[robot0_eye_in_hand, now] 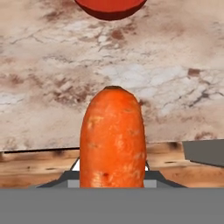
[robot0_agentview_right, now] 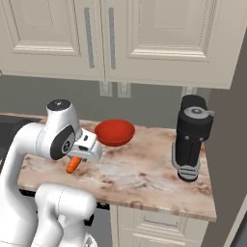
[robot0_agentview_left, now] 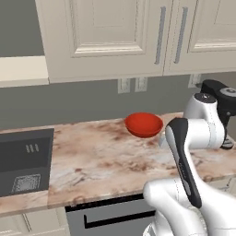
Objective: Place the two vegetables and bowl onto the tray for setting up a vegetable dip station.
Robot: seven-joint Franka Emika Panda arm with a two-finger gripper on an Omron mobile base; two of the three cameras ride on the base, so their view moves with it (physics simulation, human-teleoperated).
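Note:
An orange carrot (robot0_eye_in_hand: 113, 140) stands lengthwise between the fingers of my gripper (robot0_eye_in_hand: 112, 177), which is shut on it. From the right base view the carrot (robot0_agentview_right: 73, 165) hangs under the hand, above the front part of the marble counter (robot0_agentview_right: 144, 173). The red bowl (robot0_agentview_right: 115, 132) sits on the counter beyond the carrot, near the back wall; it is also the red bowl (robot0_agentview_left: 144, 124) in the left base view and shows at the top edge of the hand view (robot0_eye_in_hand: 109, 8). The tray is out of view.
A tall black appliance (robot0_agentview_right: 192, 137) stands on the counter's right end, close to a side wall. A dark sink (robot0_agentview_left: 23, 161) is set into the counter at the far left. Wall cabinets (robot0_agentview_left: 115, 37) hang above. The counter's front edge (robot0_eye_in_hand: 52, 151) lies just under the carrot.

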